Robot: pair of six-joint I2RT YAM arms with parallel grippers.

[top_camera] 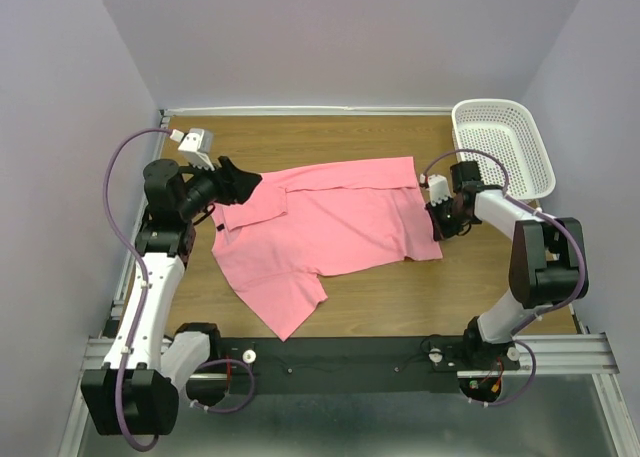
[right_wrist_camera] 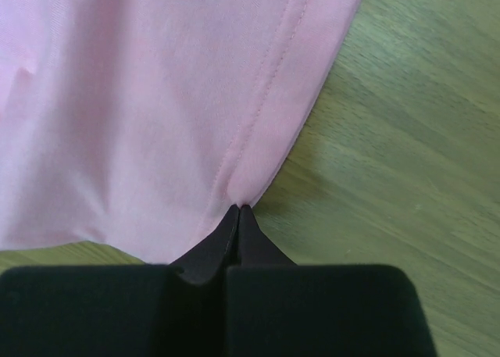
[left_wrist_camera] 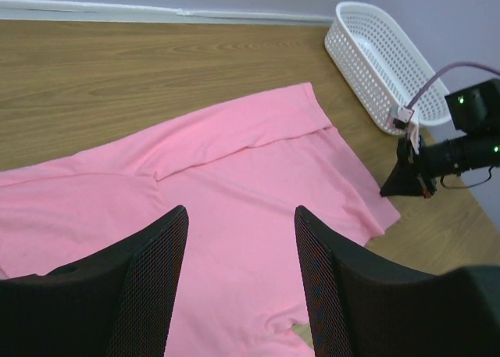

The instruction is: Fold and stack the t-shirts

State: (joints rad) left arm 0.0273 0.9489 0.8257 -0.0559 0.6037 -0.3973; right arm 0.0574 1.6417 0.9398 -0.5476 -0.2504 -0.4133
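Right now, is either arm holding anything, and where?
The right end effector pinches the pink t-shirt by its hem; the left end effector is open.

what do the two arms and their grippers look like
The left arm and right arm have white links, black joints and a purple cable. A small white camera block sits on each wrist. The jaws are black and tapered; the left pair shows fine mesh texture.

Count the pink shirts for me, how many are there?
1. The t-shirt lies spread across the middle of the table, with the right gripper pinching its edge near the basket. I see none in the basket; another could hide beneath the shirt.
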